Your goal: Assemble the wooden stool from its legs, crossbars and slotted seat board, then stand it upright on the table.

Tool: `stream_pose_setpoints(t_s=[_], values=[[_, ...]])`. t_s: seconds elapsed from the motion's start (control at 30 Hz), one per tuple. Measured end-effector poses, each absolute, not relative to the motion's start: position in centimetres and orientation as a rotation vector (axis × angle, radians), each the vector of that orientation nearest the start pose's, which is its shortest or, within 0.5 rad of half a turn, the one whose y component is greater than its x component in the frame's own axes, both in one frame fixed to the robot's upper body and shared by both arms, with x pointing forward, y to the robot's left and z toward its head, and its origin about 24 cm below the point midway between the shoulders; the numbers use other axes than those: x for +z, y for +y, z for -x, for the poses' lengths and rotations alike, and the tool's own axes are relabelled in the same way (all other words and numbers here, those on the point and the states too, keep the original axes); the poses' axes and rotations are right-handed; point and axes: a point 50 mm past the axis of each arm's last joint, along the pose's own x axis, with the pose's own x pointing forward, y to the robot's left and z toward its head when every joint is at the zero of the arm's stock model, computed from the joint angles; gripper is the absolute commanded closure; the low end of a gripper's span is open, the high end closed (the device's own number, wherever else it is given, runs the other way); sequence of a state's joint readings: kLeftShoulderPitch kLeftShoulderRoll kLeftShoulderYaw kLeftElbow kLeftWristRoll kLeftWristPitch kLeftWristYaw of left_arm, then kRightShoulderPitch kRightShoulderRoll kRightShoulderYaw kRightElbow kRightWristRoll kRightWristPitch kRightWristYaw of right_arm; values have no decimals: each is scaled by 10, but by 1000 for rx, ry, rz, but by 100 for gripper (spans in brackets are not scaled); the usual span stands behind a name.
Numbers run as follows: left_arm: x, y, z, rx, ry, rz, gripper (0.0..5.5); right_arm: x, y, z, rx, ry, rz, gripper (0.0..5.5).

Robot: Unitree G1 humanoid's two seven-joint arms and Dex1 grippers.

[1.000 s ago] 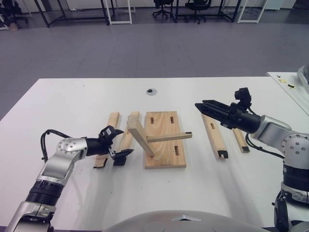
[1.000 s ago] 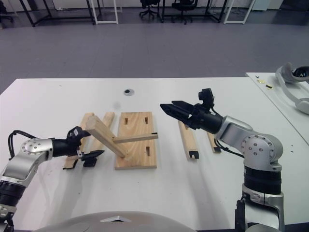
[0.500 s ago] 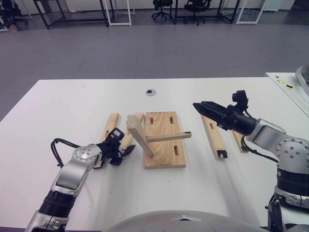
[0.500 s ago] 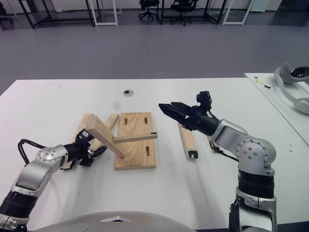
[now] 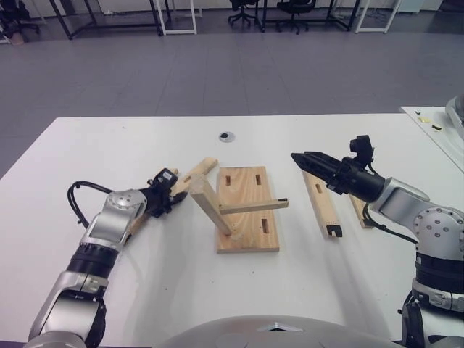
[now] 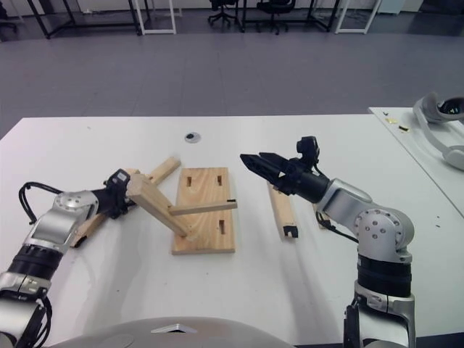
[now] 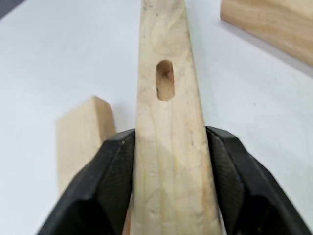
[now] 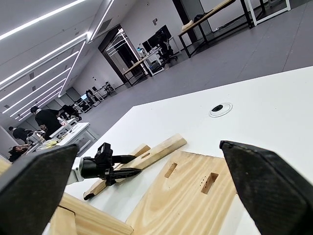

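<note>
The slotted seat board (image 5: 247, 226) lies flat at the table's middle. One leg (image 5: 211, 206) leans tilted on it, with a crossbar (image 5: 254, 206) sticking out toward the right. My left gripper (image 5: 174, 190) is left of the board, shut on another leg (image 7: 167, 117) with a slot hole in it. That leg (image 5: 199, 169) runs slantwise, its far end near the board's back left corner. A further wooden piece (image 7: 82, 131) lies beside it. My right gripper (image 5: 299, 157) hovers open and empty by the board's back right corner; its fingers (image 8: 34, 186) stand wide apart.
Two more wooden parts (image 5: 322, 202) (image 5: 360, 212) lie right of the board, below my right arm. A small round cable hole (image 5: 228, 137) sits at the back of the white table (image 5: 109, 145). A second table (image 5: 435, 123) stands at the far right.
My left gripper has closed on a leg left of the board and swung it, so its far end now points to the back right. The right gripper has barely moved.
</note>
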State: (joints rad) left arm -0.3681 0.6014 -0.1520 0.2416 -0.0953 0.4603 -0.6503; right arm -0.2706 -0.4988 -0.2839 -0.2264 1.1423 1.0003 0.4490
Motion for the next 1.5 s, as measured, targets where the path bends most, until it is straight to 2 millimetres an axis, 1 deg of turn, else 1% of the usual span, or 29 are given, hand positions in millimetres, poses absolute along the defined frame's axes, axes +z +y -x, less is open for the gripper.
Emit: stream_pose_setpoints(t_s=[0.07, 0.1, 0.13, 0.2, 0.23, 0.27, 0.3, 0.37, 0.43, 0.47, 0.57, 0.6, 0.67, 0.8, 0.97, 1.03, 1.13, 1.2, 1.23, 1.3, 1.33, 1.37, 1.4, 1.43, 1.47, 1.5], values=[[109, 219, -329, -580, 358, -374, 335, 157, -191, -266, 850, 233, -568, 10], [135, 214, -337, -601, 271, -323, 335, 163, -191, -268, 867, 210, -570, 10], [164, 204, -342, -663, 174, -239, 335, 173, -189, -270, 900, 176, -577, 10], [207, 182, -340, -833, 31, -96, 335, 194, -180, -275, 984, 102, -589, 10], [219, 173, -335, -936, 10, -17, 335, 204, -175, -277, 1033, 65, -608, 10], [223, 166, -328, -1043, 19, 68, 335, 214, -170, -277, 1091, 26, -644, 10], [225, 159, -321, -1148, 38, 149, 335, 225, -166, -277, 1141, -11, -662, 10], [231, 150, -306, -1317, 63, 211, 335, 239, -165, -273, 1207, -66, -708, 10], [233, 144, -291, -1449, 99, 227, 335, 242, -165, -272, 1231, -83, -750, 10], [232, 143, -287, -1484, 119, 225, 335, 243, -165, -272, 1236, -83, -765, 10], [225, 139, -279, -1535, 174, 233, 335, 246, -164, -273, 1258, -85, -808, 70], [225, 138, -279, -1538, 177, 230, 335, 247, -163, -272, 1269, -86, -820, 82], [224, 138, -280, -1531, 181, 229, 335, 246, -164, -272, 1282, -79, -828, 127], [224, 136, -280, -1533, 174, 239, 335, 245, -159, -268, 1327, -35, -779, 196], [223, 135, -277, -1545, 171, 243, 335, 243, -158, -269, 1321, -20, -768, 300], [218, 134, -274, -1540, 177, 246, 335, 240, -157, -269, 1312, -4, -761, 340], [211, 133, -274, -1522, 173, 275, 335, 238, -158, -270, 1291, 5, -745, 342], [213, 132, -276, -1515, 135, 283, 335, 239, -159, -271, 1290, -12, -746, 343], [212, 132, -276, -1513, 132, 288, 306, 239, -159, -271, 1289, -14, -744, 343], [210, 135, -283, -1481, 113, 324, 269, 241, -159, -273, 1269, -9, -715, 343], [213, 141, -289, -1429, 83, 325, 253, 239, -160, -275, 1245, 9, -697, 343], [215, 143, -292, -1400, 62, 322, 239, 239, -160, -275, 1250, 10, -698, 343], [214, 148, -299, -1330, 54, 307, 218, 240, -158, -275, 1272, 10, -689, 343], [212, 150, -302, -1308, 46, 309, 216, 240, -158, -277, 1269, 9, -659, 343], [211, 153, -305, -1283, 44, 298, 216, 241, -162, -282, 1228, 15, -592, 343], [209, 157, -308, -1244, 30, 268, 216, 244, -173, -289, 1157, 7, -488, 343]])
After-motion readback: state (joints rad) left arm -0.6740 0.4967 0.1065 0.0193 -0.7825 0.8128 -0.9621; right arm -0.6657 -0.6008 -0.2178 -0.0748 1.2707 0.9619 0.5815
